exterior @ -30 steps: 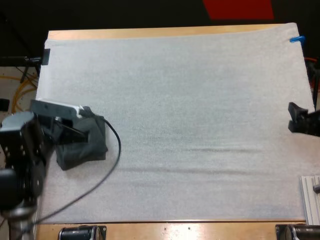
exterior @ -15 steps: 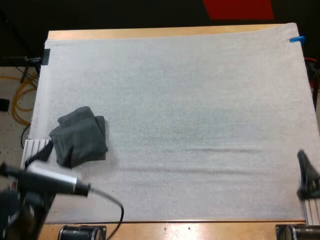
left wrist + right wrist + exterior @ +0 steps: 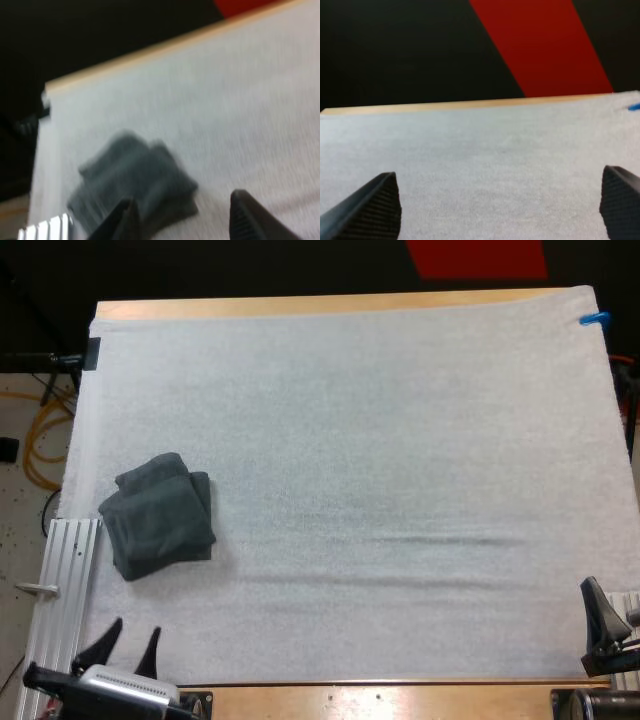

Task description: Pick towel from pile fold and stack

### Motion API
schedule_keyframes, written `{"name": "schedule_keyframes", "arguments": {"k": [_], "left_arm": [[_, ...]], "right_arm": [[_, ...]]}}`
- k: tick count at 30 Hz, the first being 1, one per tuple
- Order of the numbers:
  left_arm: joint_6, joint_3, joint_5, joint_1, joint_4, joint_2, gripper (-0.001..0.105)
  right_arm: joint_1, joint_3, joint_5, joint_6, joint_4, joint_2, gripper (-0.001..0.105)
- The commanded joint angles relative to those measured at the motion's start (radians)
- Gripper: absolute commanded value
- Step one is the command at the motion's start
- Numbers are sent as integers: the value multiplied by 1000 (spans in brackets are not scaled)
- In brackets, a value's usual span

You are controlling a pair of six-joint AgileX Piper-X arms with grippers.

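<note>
Hovering at the worktop's [image 3: 350, 304] near edge, my left gripper [image 3: 134, 632] and right gripper [image 3: 598, 616] have fingers spread, empty. The folded towel [image 3: 160, 517] lies at the mat's [image 3: 400, 440] left side; I'd avoid nudging it.

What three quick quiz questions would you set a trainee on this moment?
1. True or false: the left pincer is shut on the towel.
2. Where on the mat does the towel lie? A) far right B) left side C) centre
3. Fill in: the right pincer is ____ (open or shut).
Key: 1 false; 2 B; 3 open.
</note>
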Motion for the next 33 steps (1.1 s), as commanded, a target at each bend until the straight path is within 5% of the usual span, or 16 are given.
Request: {"name": "schedule_keyframes", "arguments": {"k": [1,8,15,24,33], "left_arm": [[-23,10,-13,-3,31,-27,40],[-151,29,-15,-3,145,-154,40],[-152,48,-16,3,160,-150,40],[-138,80,-16,3,-129,-150,40],[-133,252,-16,3,-291,-148,40]], "right_arm": [[-4,3,-8,-12,-6,-31,79],[-4,14,-8,-22,17,-31,79],[-4,14,-11,-67,17,-31,79],[-4,14,-11,-95,9,-31,79],[-4,19,-8,-148,2,-31,79]]}}
